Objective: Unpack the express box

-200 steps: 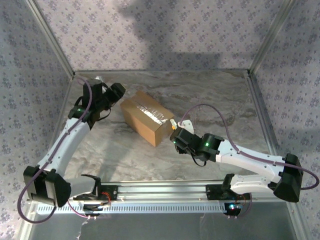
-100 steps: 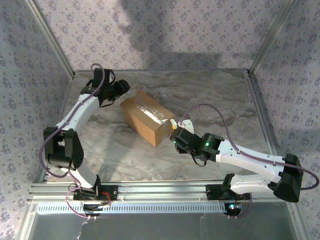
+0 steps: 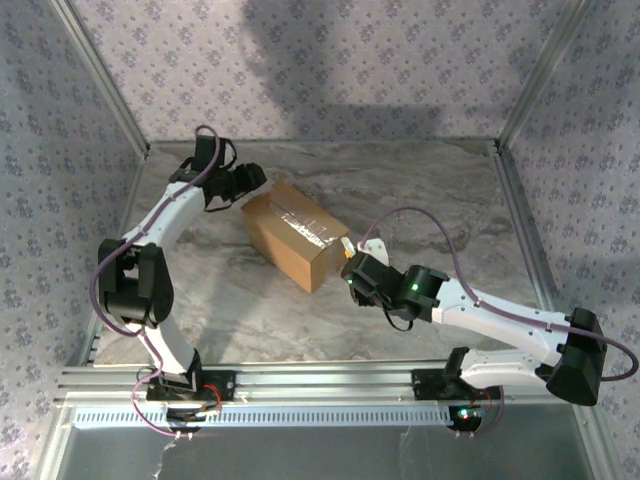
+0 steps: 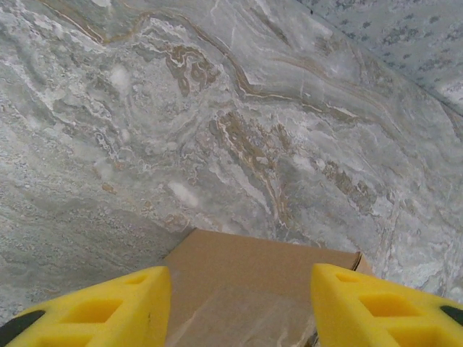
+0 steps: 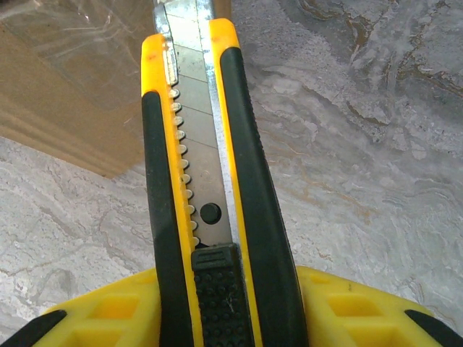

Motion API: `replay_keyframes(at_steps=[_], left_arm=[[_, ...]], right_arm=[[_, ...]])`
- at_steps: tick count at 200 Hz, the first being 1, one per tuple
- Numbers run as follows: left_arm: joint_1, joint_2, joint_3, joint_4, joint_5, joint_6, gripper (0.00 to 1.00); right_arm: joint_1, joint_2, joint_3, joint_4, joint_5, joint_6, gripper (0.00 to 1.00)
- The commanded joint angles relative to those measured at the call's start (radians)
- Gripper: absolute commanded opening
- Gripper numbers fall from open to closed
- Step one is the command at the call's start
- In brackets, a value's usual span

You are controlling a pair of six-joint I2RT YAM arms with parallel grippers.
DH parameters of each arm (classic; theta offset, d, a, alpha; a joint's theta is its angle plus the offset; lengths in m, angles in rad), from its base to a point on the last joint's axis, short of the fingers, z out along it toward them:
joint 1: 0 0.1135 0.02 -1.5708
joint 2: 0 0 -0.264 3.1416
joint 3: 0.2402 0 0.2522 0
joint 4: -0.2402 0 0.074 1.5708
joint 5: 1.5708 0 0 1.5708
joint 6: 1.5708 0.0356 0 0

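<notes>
So from the overhead cam, the express box sits on the marble tabletop, a bit toward 9 o'clock of the middle. It lies turned on a diagonal, with its long axis running from about 10 to 4 o'clock. The flaps are down, and the clear tape along the top seam catches the light.

The left gripper is right at the box's 10 o'clock corner. On the left wrist cam the left gripper has its 2 yellow fingers spread apart. The brown top of the box shows between them, with its far edge up at 12 o'clock. I can't tell if the pads actually touch the cardboard.

The right gripper is just off the box's 4 o'clock end, clamped on a yellow-and-black utility knife. The right wrist cam makes it obvious: the right gripper squeezes the handle of the knife. The blade is slid out and points to 12 o'clock, up toward the box sitting at 10 o'clock. The blade tip runs off the top of the shot, so I can't say whether it touches the box.
</notes>
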State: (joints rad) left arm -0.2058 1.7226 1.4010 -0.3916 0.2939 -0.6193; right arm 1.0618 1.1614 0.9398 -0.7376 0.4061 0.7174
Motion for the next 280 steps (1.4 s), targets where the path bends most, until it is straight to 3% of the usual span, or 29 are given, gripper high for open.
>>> replay_keyframes(at_steps=[1,280], left_arm=[[-0.008,0.005,-0.027,0.048,0.041,0.029,0.54],[-0.009,0.121,-0.089,0.248,0.238,0.118,0.53]], right_arm=[[-0.008,0.003,0.037,0.01,-0.008,-0.013,0.0],[-0.092,0.008,0.092,-0.011,-0.145,-0.152,0.0]])
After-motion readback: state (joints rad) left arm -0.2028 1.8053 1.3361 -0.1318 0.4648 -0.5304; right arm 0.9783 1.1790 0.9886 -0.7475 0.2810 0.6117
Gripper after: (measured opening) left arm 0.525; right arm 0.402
